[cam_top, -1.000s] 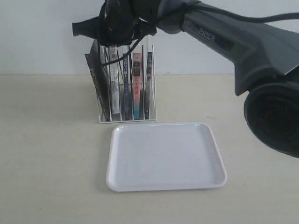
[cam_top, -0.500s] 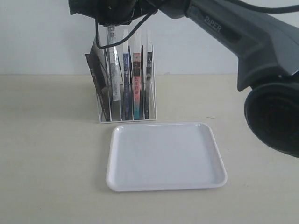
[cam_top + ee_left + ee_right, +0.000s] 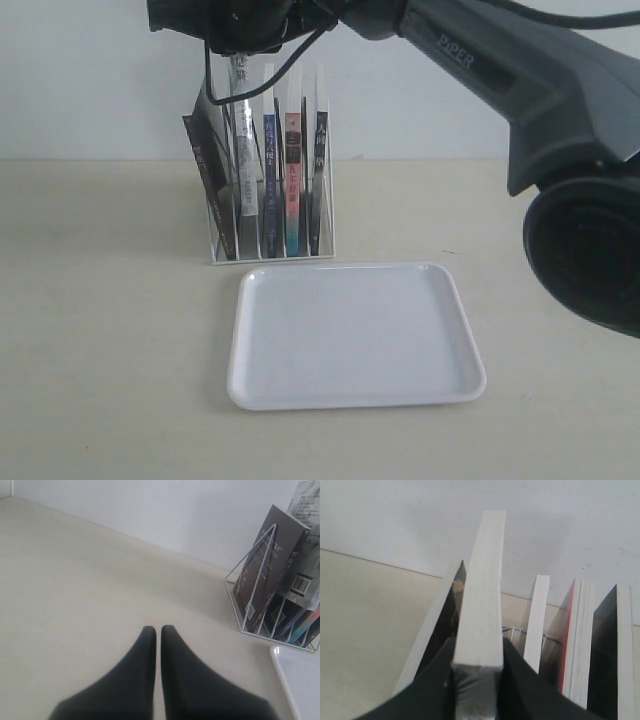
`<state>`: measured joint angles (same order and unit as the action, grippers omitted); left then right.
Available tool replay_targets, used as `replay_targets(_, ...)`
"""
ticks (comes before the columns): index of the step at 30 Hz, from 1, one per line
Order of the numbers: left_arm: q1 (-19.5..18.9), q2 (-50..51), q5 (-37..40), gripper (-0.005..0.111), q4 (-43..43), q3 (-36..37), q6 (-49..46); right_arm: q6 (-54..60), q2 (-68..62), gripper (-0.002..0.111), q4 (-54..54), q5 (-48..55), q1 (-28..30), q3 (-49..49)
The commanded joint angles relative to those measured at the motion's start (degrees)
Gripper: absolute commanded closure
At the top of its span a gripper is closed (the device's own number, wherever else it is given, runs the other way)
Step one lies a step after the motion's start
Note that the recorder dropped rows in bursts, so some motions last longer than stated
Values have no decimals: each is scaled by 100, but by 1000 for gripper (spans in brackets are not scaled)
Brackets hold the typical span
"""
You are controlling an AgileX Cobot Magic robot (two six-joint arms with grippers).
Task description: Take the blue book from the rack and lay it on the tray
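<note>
Black fingers of the right gripper [image 3: 476,655] are pinching the top edge of a pale-edged book [image 3: 480,580], one finger pressing on each cover. That book is riding higher than its neighbours. Its upper part is poking above the rack [image 3: 272,258] and its lower part is sitting between the dividers. In the exterior view its spine is looking whitish with dark print, so it is probably not the blue one, though the view is too coarse to be sure.

Just beside it, on its right in the exterior view, the blue book [image 3: 270,180] is standing upright in its own slot, showing a narrow dark blue spine. No finger is touching it. Next along, a pink-and-teal spine [image 3: 292,190] and a black spine [image 3: 317,190] are standing in the following slots. At the opposite end a dark book [image 3: 208,180] is leaning against the wire frame.

In front of the rack the white tray [image 3: 350,335] is lying flat on the beige table [image 3: 100,350], close to the rack's base.

Off to the side, the left gripper [image 3: 158,629] is hovering over the table with its fingers pressed together.
</note>
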<state>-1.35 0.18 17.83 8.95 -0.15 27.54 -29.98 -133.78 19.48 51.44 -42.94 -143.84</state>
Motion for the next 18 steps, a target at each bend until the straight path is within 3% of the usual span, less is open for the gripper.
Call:
replay_targets(1, -14, -18, -25, 103, 5, 15, -25, 48, 127, 108, 167, -223, 6, -82)
replay_targets(18, -14, -18, -25, 103, 5, 15, -25, 36, -612, 108, 232, -858, 6, -82)
